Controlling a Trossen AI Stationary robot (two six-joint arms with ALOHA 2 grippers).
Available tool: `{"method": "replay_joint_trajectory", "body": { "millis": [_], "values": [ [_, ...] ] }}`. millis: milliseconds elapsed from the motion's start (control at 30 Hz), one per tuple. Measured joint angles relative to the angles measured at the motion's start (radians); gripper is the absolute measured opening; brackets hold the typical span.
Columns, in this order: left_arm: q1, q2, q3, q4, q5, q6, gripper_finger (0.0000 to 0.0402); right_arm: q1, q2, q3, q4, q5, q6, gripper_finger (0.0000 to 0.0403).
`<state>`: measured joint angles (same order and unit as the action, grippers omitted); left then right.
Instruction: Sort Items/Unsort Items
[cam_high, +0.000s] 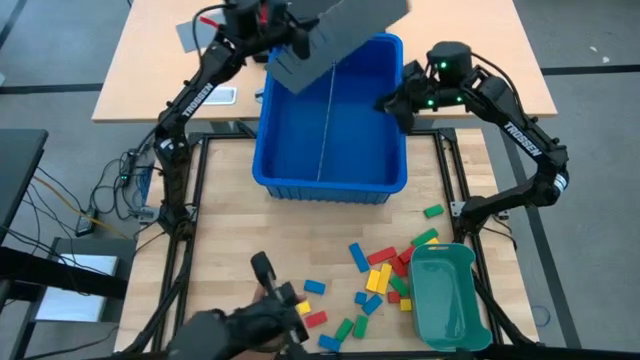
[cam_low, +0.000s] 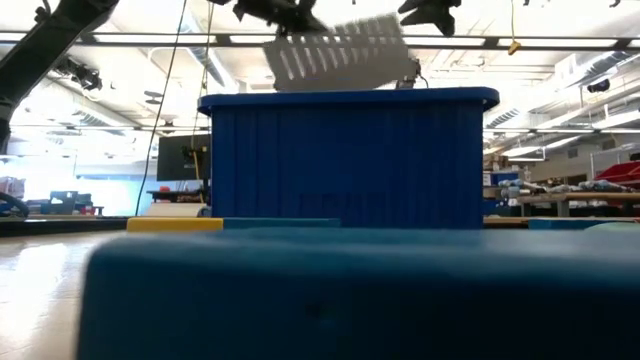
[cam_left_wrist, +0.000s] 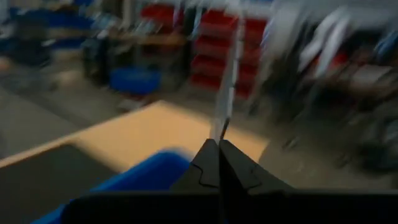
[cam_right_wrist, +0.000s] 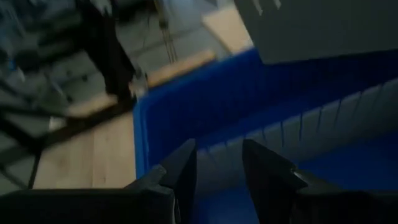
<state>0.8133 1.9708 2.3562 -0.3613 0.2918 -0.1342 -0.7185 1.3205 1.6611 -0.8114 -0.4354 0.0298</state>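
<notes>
Blocks (cam_high: 385, 278) loose on bench (cam_high: 240, 215): light, rigid, smooth; I'd pinch long sides.
Left pincer (cam_high: 283, 42) clamped on grey divider (cam_high: 340, 32); right pincer (cam_right_wrist: 216, 163) apart, empty, over blue bin (cam_high: 330, 125).

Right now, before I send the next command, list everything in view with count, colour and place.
bin: one, blue, far middle of the table.
divider sheets: two, grey, slotted, one lifted tilted over the bin's far rim, one upright inside the bin.
tray: one, teal-green, near right.
blocks: about twenty, red, yellow, green, blue, loose on the table left of the tray.
camera mount: one, dark, near edge.
left tool: shut on the lifted divider sheet, above the bin's far left.
right tool: open, holding nothing, over the bin's right rim.
</notes>
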Motion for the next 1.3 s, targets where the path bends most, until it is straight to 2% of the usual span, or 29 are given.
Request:
{"method": "replay_joint_trajectory", "body": {
  "millis": [100,267,333,467,567,767,1033,1167,1300],
  "values": [
    [0.018,-0.016,0.0,0.123,0.086,-0.14,0.0,-0.022,0.001,-0.004,0.104,-0.011,0.086,0.0132],
    [0.041,-0.022,0.001,0.31,0.143,-0.324,0.0,-0.054,0.002,-0.055,0.365,-0.014,0.27,0.0132],
    [0.047,-0.022,0.0,0.389,0.166,-0.401,0.0,-0.063,0.002,-0.078,0.502,-0.016,0.312,0.0132],
    [0.051,-0.024,0.0,0.526,0.202,-0.524,0.0,-0.091,0.002,-0.125,0.832,-0.116,0.444,0.0133],
    [0.051,-0.024,0.0,0.617,0.224,-0.577,0.0,-0.107,0.002,-0.143,0.991,-0.117,0.531,0.0138],
    [0.051,-0.024,0.0,0.751,0.232,-0.709,0.0,-0.129,0.002,-0.144,1.068,-0.083,0.571,0.017],
    [0.029,-0.024,0.0,0.783,0.258,-0.716,0.0,-0.119,0.004,-0.144,1.113,-0.047,0.58,0.0222],
    [0.006,-0.023,0.0,0.785,0.273,-0.716,0.0,-0.104,0.016,-0.136,1.136,-0.017,0.579,0.0231],
    [-0.015,-0.023,0.0,0.788,0.289,-0.716,0.0,-0.093,0.059,-0.083,1.131,-0.034,0.595,0.0233]
  ]
}}
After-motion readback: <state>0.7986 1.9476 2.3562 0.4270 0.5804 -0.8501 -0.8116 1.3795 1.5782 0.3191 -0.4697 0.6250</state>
